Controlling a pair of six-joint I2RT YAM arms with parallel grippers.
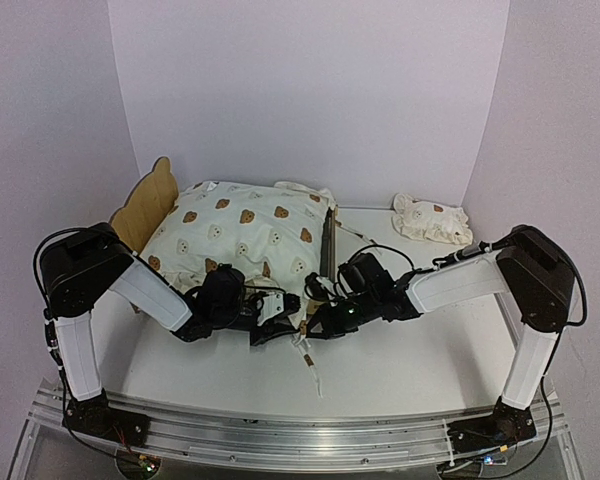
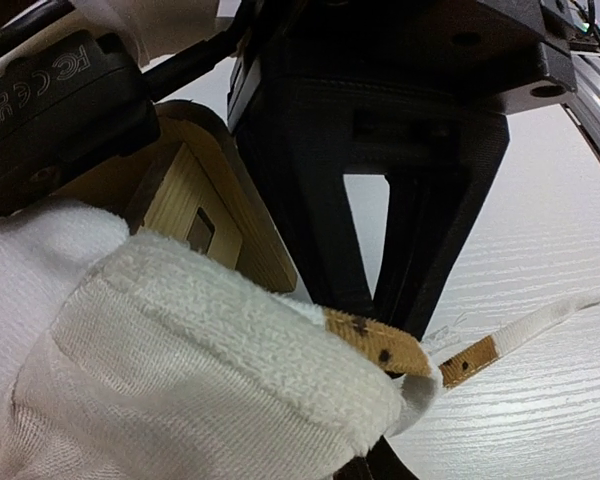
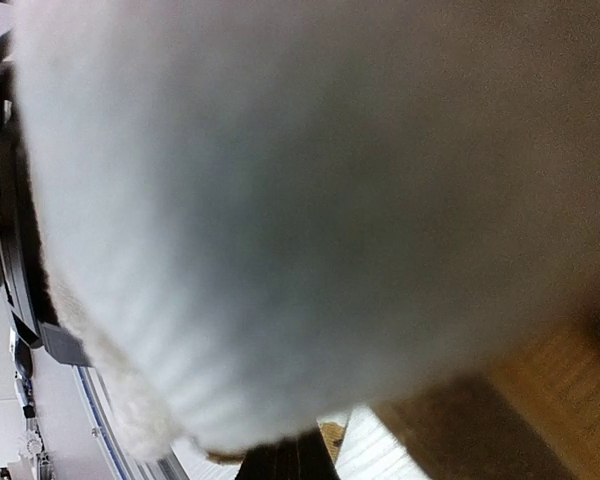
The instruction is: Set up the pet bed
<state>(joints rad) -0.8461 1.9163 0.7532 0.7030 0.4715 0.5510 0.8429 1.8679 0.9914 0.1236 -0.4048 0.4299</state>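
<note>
The pet bed stands at the left, its bear-ear headboard (image 1: 152, 197) upright and a side rail (image 1: 327, 240) showing on the right. A cream bear-print cushion (image 1: 240, 235) lies heaped on it. Both grippers meet at the cushion's near corner. My left gripper (image 1: 268, 318) is pressed against the fleece corner (image 2: 230, 340), which hides its jaws. My right gripper (image 1: 318, 322) points down at a brown tie strap (image 2: 380, 345) with its fingers (image 2: 325, 250) drawn together. The cushion hides their tips, so I cannot tell whether they pinch fabric. Plywood (image 2: 195, 200) shows behind the corner.
A small ruffled bear-print pillow (image 1: 432, 220) lies at the back right of the white table (image 1: 420, 350). A tie string (image 1: 310, 368) trails toward the near edge. The cushion (image 3: 280, 200) fills the right wrist view, with plywood (image 3: 560, 400) at its lower right.
</note>
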